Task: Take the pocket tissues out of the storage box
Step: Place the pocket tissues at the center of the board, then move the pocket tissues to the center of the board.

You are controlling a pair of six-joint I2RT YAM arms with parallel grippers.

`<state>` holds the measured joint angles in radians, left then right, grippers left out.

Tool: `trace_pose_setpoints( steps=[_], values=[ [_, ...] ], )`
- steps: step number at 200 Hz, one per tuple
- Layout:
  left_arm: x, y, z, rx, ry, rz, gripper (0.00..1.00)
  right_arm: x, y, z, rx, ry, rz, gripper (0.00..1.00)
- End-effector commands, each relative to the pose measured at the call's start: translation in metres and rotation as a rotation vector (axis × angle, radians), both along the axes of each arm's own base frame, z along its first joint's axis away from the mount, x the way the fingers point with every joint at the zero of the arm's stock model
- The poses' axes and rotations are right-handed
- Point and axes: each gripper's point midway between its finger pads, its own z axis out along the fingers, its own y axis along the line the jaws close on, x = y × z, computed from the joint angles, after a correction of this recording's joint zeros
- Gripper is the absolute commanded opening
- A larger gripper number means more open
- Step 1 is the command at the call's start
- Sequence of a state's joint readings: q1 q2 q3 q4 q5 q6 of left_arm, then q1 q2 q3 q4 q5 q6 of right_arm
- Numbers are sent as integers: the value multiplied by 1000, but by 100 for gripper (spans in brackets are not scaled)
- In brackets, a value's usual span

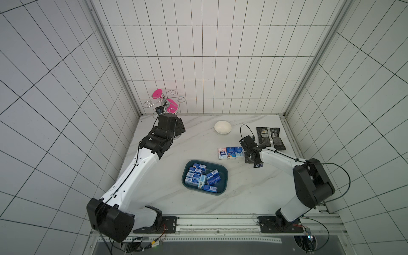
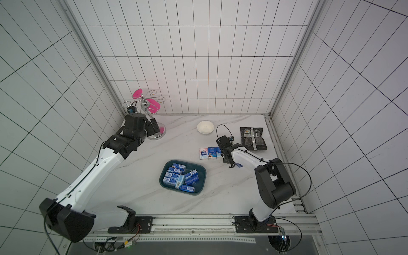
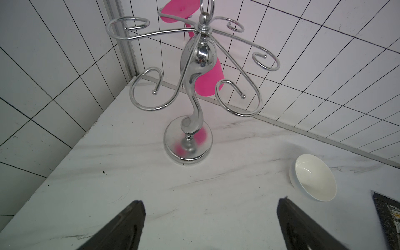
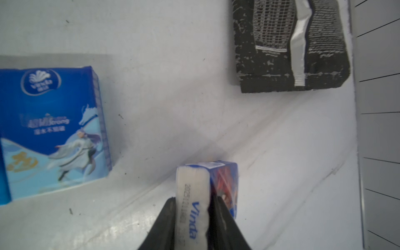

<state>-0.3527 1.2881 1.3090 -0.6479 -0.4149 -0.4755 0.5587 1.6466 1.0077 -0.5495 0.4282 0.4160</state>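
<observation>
While the right gripper (image 4: 192, 200) pinches one soft, squashy tissue pack (image 4: 224, 179), other boxy blue pocket tissues (image 1: 198, 176) lie in the smooth teal storage box (image 1: 224, 176); the left gripper (image 3: 211, 205) stands spread wide.

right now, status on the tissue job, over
Left pincer open by chrome stand. Right pincer around one tissue pack, grip unclear. Three packs out, others in storage box. Nothing blocking.

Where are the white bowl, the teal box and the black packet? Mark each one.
white bowl (image 1: 223, 127), in a top view, middle of its hollow.
teal box (image 1: 223, 176), in a top view, bare patch of its floor.
black packet (image 1: 270, 138), in a top view, its middle.
</observation>
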Motion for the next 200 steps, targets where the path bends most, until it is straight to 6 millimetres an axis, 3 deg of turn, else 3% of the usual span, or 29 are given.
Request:
trace_pose_setpoints(
  steps=[1, 38, 60, 96, 125, 149, 200],
  values=[
    [2, 2, 19, 12, -49, 7, 99, 2, 15, 4, 62, 19, 19, 40],
    [1, 3, 17, 19, -45, 9, 99, 10, 22, 31, 149, -29, 31, 50],
    [0, 3, 19, 16, -48, 8, 98, 9, -2, 44, 239, -51, -57, 53],
    [0, 0, 23, 4, -53, -8, 98, 2, -68, 22, 334, -53, -289, 52],
    [0, -3, 24, 2, -55, -18, 98, 0, -98, 5, 367, -46, -404, 39],
    [1, -7, 21, -1, -49, -27, 98, 7, -103, -2, 383, -39, -420, 29],
    [0, -11, 22, 3, -52, -37, 99, 26, -105, -5, 421, -40, -429, 27]
  ],
)
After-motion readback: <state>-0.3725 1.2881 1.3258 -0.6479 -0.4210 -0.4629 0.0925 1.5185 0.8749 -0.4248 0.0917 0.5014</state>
